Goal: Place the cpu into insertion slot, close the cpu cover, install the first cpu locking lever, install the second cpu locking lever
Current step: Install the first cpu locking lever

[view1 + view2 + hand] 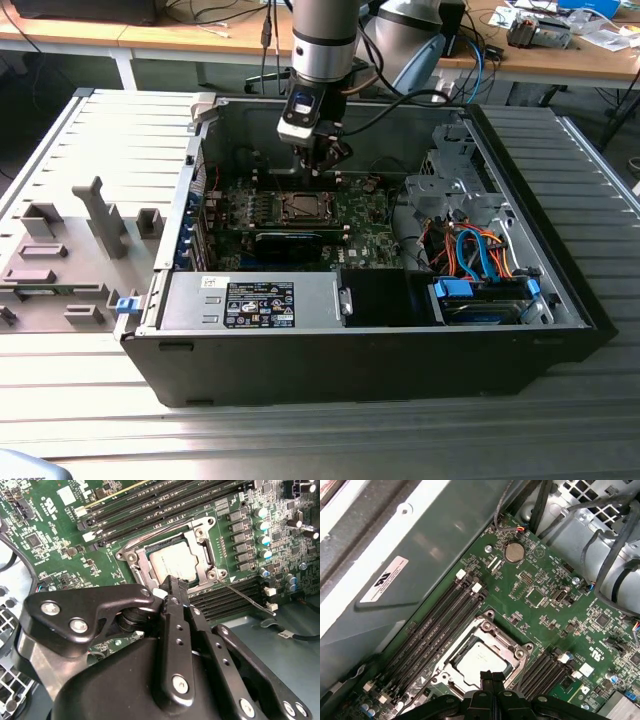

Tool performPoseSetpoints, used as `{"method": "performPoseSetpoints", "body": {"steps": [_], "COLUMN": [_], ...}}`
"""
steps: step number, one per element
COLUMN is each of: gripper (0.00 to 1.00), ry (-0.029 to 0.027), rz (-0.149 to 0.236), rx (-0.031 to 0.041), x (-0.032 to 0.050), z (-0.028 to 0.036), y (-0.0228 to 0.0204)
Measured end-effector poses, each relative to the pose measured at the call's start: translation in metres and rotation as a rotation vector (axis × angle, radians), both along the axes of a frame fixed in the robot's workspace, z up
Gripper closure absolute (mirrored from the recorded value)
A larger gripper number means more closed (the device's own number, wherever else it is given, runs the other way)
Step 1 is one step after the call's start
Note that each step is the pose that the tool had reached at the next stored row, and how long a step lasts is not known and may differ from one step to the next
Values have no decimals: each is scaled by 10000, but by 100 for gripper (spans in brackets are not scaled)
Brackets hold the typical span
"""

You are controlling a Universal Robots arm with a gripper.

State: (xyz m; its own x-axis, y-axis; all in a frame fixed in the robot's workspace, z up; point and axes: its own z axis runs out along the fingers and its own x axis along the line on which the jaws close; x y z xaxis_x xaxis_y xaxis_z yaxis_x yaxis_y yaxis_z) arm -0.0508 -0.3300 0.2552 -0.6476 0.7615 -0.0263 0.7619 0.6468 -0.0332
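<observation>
Closed empty pincer [492,676] above cpu cover [514,653]

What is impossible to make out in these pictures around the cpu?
- Second wrist view: the gripper hides the near edge of the cpu and of the cpu cover.
- First wrist view: the gripper covers the cpu's near edge too.
- Exterior view: the insertion slot is too small to tell whether it is latched.
</observation>
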Motion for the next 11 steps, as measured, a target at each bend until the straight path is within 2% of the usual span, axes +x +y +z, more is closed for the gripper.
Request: {"method": "performPoseSetpoints", "body": {"steps": [11], "gripper": [89], "ry": [0], "rz": [776], "rx": [0], "x": [0], "z": [0], "y": [0]}}
